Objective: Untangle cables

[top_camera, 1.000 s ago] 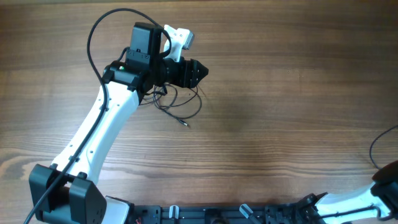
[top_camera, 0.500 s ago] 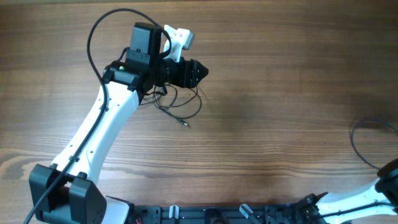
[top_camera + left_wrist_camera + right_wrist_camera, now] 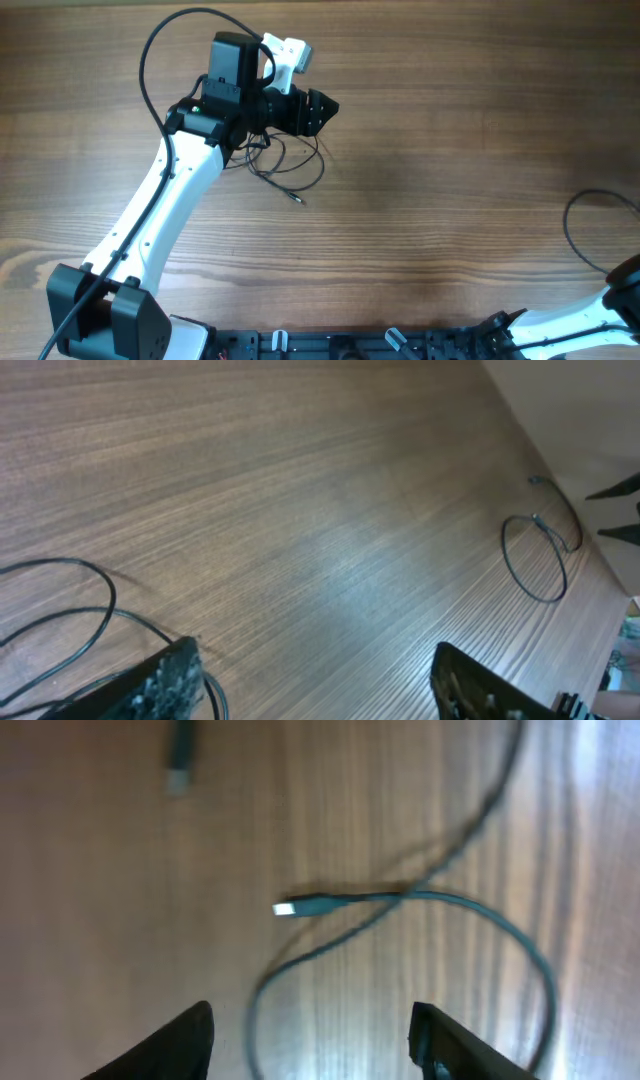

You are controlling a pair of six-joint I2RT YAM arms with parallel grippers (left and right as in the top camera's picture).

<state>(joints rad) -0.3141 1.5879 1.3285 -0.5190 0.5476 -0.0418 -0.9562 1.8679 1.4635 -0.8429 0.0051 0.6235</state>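
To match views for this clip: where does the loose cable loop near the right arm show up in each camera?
Overhead: cable loop at the right edge, partly cut off by the frame.
Left wrist: cable loop small and far off, at the right near the table's edge.
Right wrist: cable loop close up, filling the centre and right, plug pointing left.
Shared landmark: the wooden table it lies on.
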